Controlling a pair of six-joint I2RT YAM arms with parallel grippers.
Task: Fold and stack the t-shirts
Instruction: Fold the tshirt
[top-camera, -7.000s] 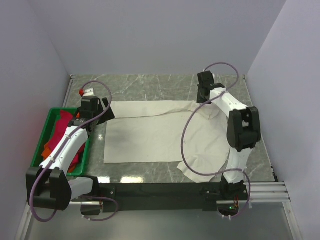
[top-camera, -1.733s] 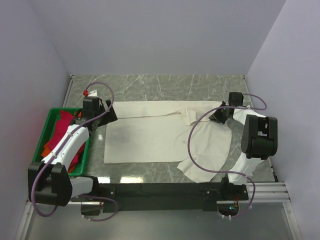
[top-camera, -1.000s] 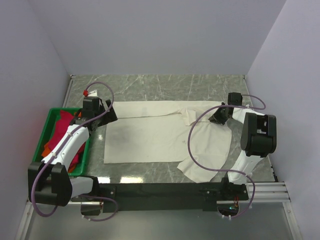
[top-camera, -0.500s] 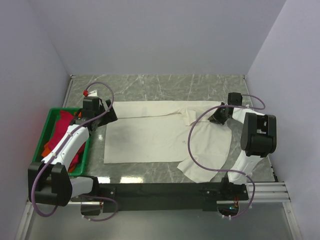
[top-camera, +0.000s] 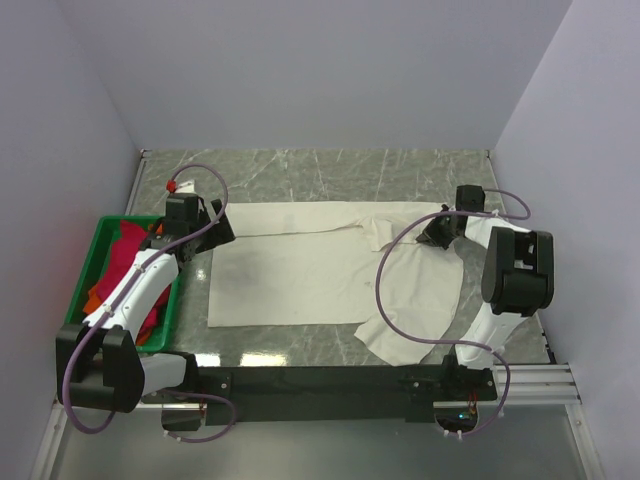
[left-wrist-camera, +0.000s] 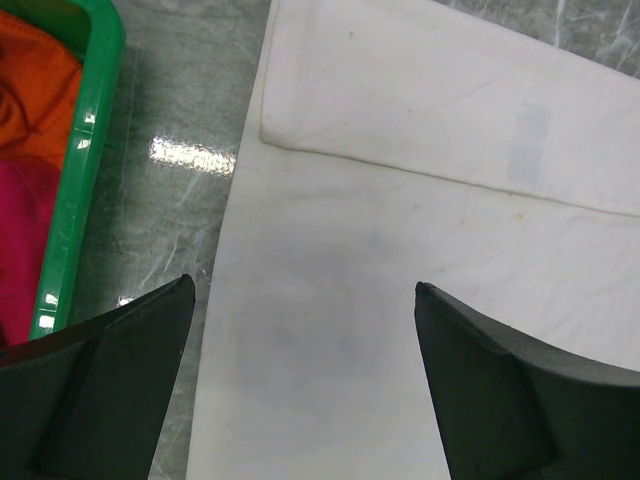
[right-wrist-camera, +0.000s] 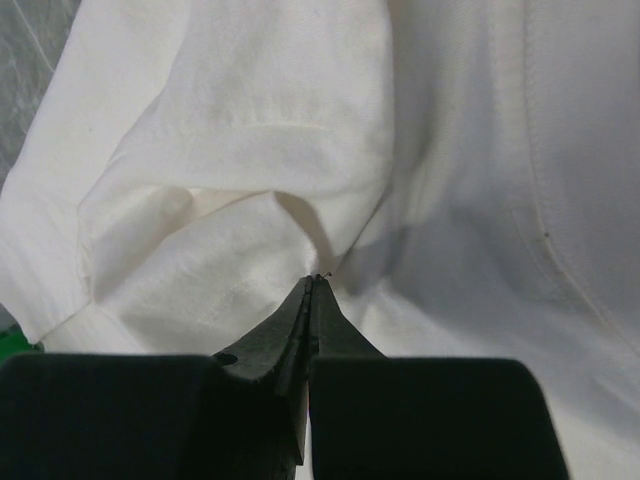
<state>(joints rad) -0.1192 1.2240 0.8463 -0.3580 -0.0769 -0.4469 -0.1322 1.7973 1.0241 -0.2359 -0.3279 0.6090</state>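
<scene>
The large cream cotton t-shirt (top-camera: 300, 270) lay spread over the middle of the grey marble-patterned table (top-camera: 300, 165). Its left part was flat. A long strip along its far edge was already turned over onto the body, and the left wrist view showed that doubled band with its corner lying neatly. Its right part was rumpled, with a loose flap trailing toward the near edge of the table.

The right gripper (top-camera: 437, 233) was down on that rumpled part near the far right of the shirt. Its fingers were pressed fully together, and their tips met at a pucker in the cloth (right-wrist-camera: 315, 280). I could not tell whether any fabric was actually caught between them.

The left gripper (left-wrist-camera: 305, 290) hung above the shirt's left edge, spread wide and holding nothing.

Just left of it stood the green plastic crate (top-camera: 100, 232), with the crimson-pink t-shirt (top-camera: 125, 255) and the orange t-shirt (top-camera: 95, 297) bunched inside.

By my judgement the task was at an early stage. One fold was started on the first shirt and its right side was unsorted. Two shirts were untouched, and no stack had begun.
</scene>
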